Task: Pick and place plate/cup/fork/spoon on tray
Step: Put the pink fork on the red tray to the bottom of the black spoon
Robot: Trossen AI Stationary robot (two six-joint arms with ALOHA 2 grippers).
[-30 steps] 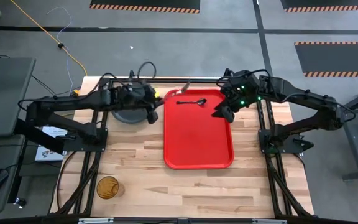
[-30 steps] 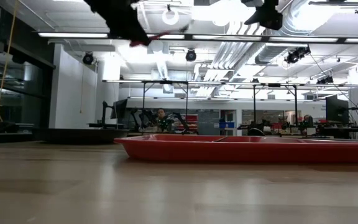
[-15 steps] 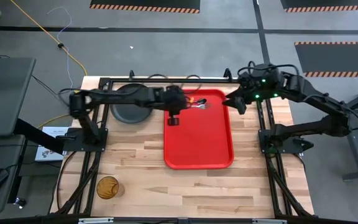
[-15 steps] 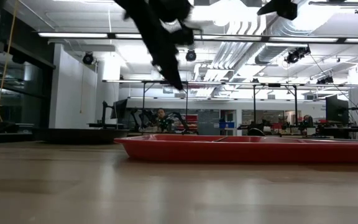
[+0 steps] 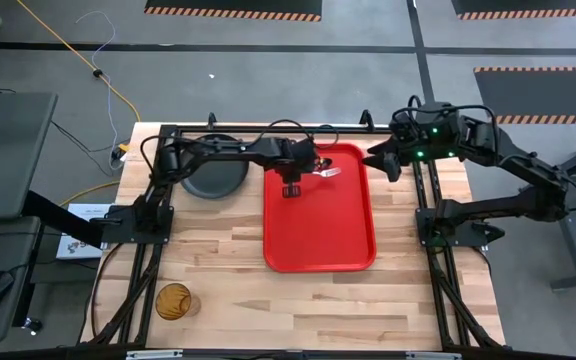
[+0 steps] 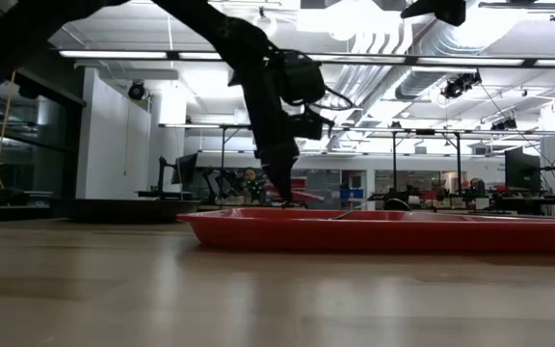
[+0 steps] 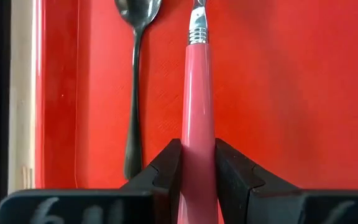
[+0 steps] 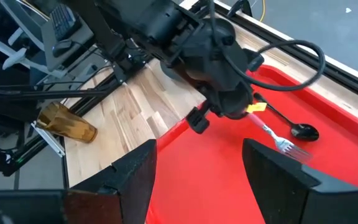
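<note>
Left wrist view: left claw (image 7: 197,168) grips fork (image 7: 199,106) beside spoon (image 7: 135,81), above tray (image 7: 291,93).

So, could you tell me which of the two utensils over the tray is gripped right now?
The fork: the left gripper pinches its pink handle, while the dark spoon lies free on the tray beside it.

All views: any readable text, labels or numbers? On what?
No text can be read in any view.
Left end effector: pale marks on its bar, too blurred to read.
Sheet left of the table: print too small to read.
Tray, fork, spoon: no markings visible.
</note>
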